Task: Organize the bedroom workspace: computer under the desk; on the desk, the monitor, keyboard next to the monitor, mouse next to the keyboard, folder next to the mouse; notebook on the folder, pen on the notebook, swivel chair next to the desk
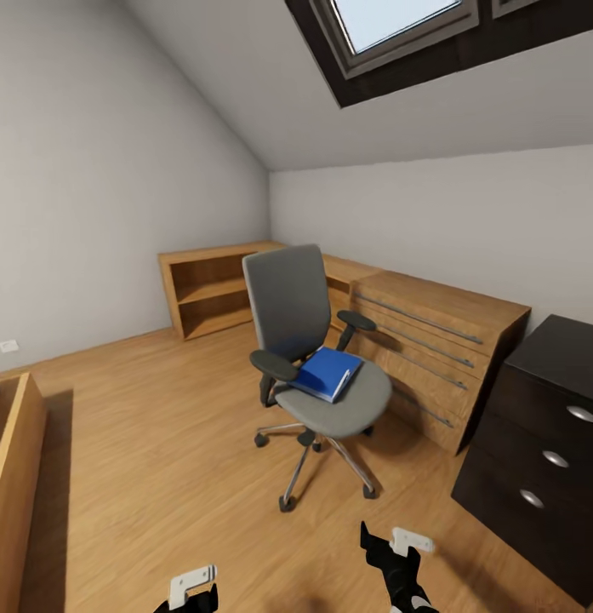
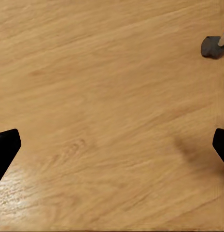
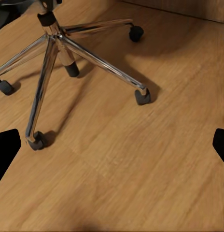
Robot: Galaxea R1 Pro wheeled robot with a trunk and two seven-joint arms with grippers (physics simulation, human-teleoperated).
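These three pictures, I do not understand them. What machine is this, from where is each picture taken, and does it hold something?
It is a wheeled robot with two arms, in a computer simulation. The big picture comes from its head camera: a grey swivel chair stands on the wooden floor, with a blue folder lying on its seat. At the bottom edge you see the left gripper and right gripper. The other two pictures come from cameras on each wrist, looking down at the floor; the right one sees the chair's chrome wheeled base. Both jaws stand open, holding nothing.

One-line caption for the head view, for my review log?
Blue folder lying on the grey swivel chair seat, chair standing on the wood floor before the wooden dresser.
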